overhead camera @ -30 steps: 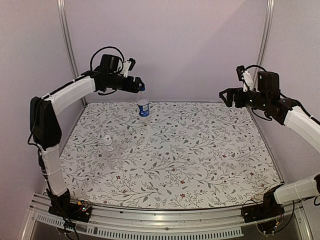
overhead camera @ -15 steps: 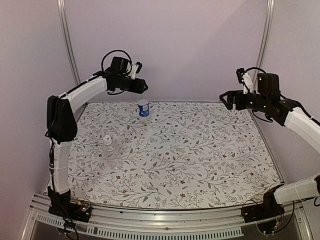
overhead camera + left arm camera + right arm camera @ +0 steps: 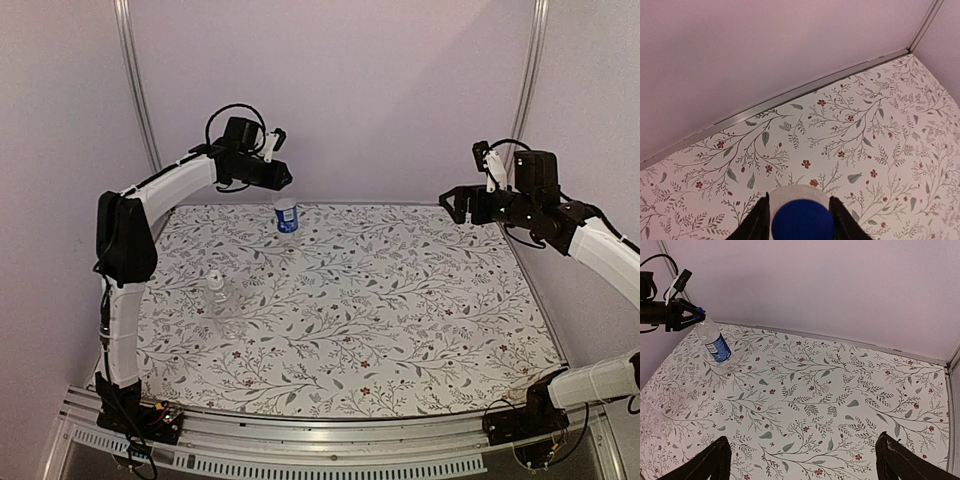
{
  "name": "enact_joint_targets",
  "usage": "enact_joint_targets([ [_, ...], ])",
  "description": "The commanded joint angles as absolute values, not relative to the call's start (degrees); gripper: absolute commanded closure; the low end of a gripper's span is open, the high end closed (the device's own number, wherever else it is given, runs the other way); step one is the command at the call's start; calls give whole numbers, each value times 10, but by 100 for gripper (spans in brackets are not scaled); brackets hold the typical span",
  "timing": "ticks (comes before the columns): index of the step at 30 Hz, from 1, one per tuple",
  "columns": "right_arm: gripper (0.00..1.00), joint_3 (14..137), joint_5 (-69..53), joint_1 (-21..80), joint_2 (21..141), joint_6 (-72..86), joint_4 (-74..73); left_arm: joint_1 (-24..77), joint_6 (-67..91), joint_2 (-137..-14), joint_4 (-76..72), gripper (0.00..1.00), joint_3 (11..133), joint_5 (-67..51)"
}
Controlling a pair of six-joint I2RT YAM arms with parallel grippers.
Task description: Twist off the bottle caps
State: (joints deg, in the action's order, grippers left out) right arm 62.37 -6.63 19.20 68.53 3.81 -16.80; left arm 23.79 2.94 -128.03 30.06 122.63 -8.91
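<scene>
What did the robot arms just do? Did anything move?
The left arm swung its elbow inward, and the left gripper closed its fingers onto the blue cap of the labelled bottle. The right gripper stayed open, hovering in about the same spot. The labelled bottle and the clear bottle stood where they were.

Lit softly and evenly, pinkish; faint shadows. Slightly blurred close in, at cap (image 3: 801, 222) between left gripper (image 3: 799, 200) fingers.

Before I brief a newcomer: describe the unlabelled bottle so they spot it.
On the floral mat, look left of centre. A short, nearly see-through bottle stands there alone; unlike the taller bottle at the back, it has no blue label.
</scene>
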Motion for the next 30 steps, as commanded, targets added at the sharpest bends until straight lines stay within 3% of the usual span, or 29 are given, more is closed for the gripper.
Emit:
enact_joint_targets([
  [1, 1, 617, -74, 196, 685, 41, -170, 245, 21, -1273, 298, 65, 1237, -102],
  [10, 1, 620, -83, 196, 681, 37, -164, 253, 28, -1181, 292, 88, 1173, -151],
  [20, 1, 622, -185, 205, 682, 39, -112, 336, 10, -1039, 278, 87, 1042, -197],
  [30, 1, 631, -314, 320, 722, -46, -87, 397, 90, -932, 170, 88, 926, -273],
])
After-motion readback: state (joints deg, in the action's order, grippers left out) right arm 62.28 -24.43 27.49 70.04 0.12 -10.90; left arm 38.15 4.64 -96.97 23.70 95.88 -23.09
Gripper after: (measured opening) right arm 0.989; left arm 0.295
